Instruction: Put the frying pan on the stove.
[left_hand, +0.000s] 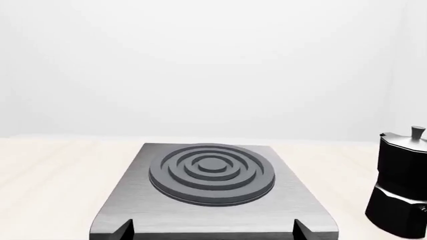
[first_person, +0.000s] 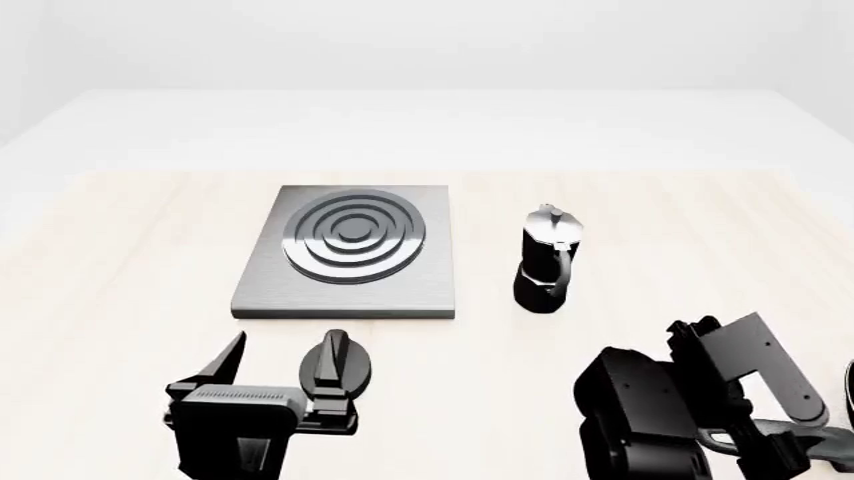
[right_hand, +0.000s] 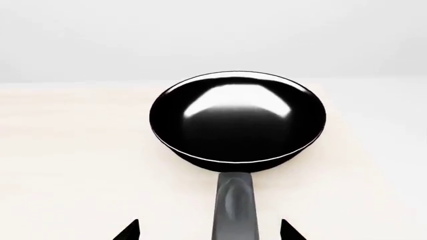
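Here the frying pan (right_hand: 237, 120) handle lies between right end effector (right_hand: 208, 231) fingertips.

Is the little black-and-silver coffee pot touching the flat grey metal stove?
Apart. The head view shows a strip of bare light wooden table between the moka pot and the stove.
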